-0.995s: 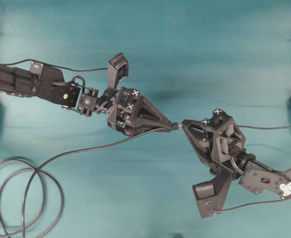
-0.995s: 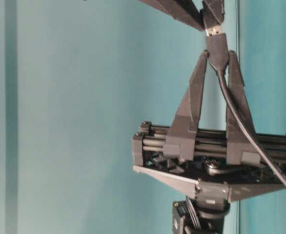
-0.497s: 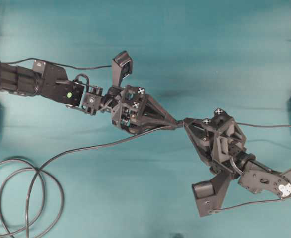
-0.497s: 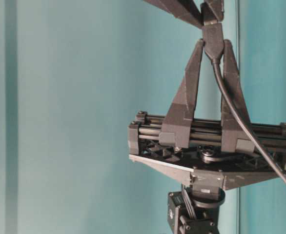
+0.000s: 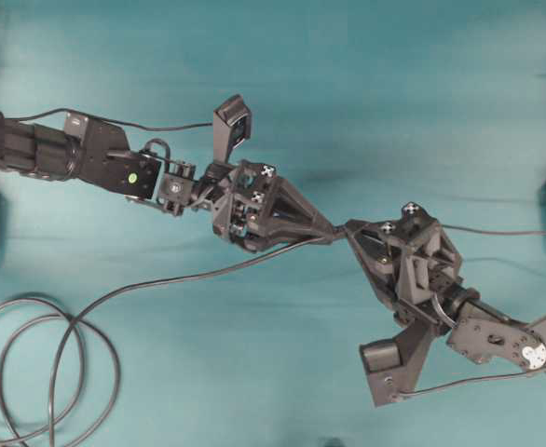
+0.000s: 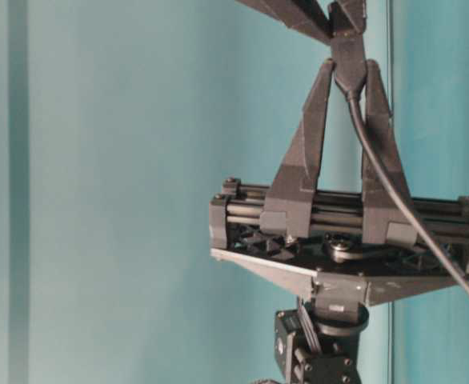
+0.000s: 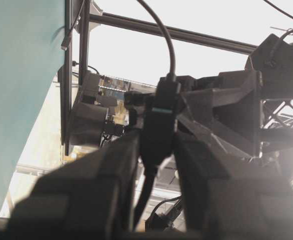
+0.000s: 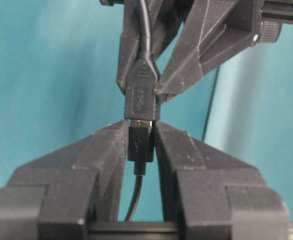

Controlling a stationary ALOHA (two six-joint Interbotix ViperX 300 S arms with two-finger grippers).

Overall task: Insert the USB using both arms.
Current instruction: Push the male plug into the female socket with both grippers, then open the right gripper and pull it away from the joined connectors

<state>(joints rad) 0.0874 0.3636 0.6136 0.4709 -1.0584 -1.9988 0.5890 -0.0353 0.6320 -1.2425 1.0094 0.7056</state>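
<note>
Midair, left hand [image 8: 142,92] clamps dark connector [image 8: 141,95]; right hand [image 8: 140,142] clamps USB [image 8: 140,142], ends meeting.

Both arms are matte black: the left arm [image 5: 77,158] carries a green dot, thin black cables, and long triangular fingers [image 5: 296,216] (white cross-marked screws top each gripper housing), like the right arm [image 5: 497,340].

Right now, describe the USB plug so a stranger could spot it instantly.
Find where the two black arms meet above the teal table. The USB is the small plug pinched in the right claw, thin cable trailing; the blockier connector above it sits in the left claw.
</note>
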